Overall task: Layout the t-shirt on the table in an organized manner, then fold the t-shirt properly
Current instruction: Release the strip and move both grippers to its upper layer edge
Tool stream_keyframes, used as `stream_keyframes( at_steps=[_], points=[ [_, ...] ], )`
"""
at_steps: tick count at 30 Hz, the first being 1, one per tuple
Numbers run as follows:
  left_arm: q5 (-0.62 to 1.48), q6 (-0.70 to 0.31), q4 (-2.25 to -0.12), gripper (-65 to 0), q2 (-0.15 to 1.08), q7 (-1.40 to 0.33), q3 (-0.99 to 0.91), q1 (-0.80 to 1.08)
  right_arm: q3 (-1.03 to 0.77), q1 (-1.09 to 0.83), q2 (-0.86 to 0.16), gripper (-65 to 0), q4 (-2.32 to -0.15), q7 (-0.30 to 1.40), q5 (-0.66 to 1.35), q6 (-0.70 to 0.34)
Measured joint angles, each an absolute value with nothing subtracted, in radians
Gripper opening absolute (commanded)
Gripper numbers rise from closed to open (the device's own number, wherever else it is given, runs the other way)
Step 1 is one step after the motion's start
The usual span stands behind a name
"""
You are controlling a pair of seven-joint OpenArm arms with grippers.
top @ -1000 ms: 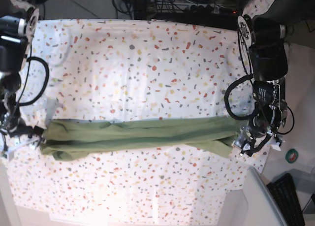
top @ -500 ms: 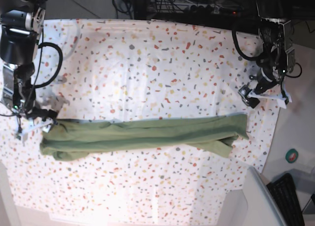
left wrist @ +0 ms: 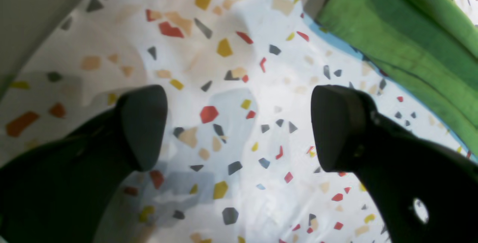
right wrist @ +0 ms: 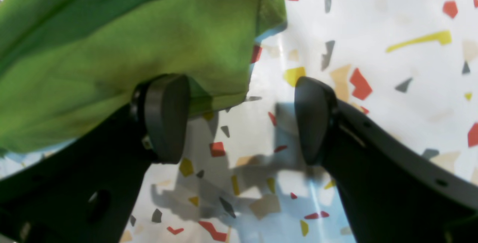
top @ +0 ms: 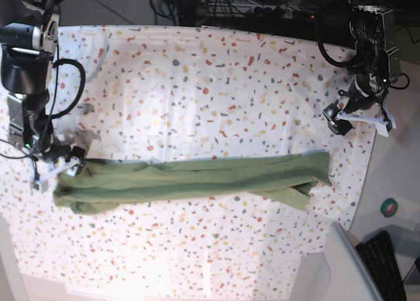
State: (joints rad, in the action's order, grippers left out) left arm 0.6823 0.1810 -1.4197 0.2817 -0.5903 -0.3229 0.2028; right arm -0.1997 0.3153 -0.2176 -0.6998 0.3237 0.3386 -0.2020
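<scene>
An olive-green t-shirt (top: 190, 181) lies bunched into a long narrow band running across the speckled white desk (top: 210, 84), nearer its front edge than its back. The left end effector (top: 357, 114), on the right side of the base view, hangs over bare desk cloth near the desk's edge, apart from the shirt's end, its two dark fingers (left wrist: 338, 127) spread wide with nothing between them. The right end effector (top: 56, 164), on the base view's left side, sits right at the shirt's other end, its fingers (right wrist: 164, 118) also spread, one just at the cloth's edge, gripping nothing.
</scene>
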Motion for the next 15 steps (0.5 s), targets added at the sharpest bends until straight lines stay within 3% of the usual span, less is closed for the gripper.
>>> stream_keyframes(
  at_steps=[2,7,15],
  points=[
    [0.683,0.181,-1.419,-8.1,0.282,-0.59,-0.321,0.203,-0.17,0.315,-0.216,-33.3,-0.7,0.321,0.341,-0.202],
    [0.683,0.182,-1.416,-8.1,0.283,-0.59,-0.321,0.195,-0.165,0.312,-0.212,-63.8,-0.7,0.329,0.347,-0.203],
    [0.681,0.18,-1.248,-8.1,0.281,-0.59,-0.312,0.057,-0.165,0.31,-0.212,-65.0,-0.699,0.332,0.358,-0.204]
  ],
)
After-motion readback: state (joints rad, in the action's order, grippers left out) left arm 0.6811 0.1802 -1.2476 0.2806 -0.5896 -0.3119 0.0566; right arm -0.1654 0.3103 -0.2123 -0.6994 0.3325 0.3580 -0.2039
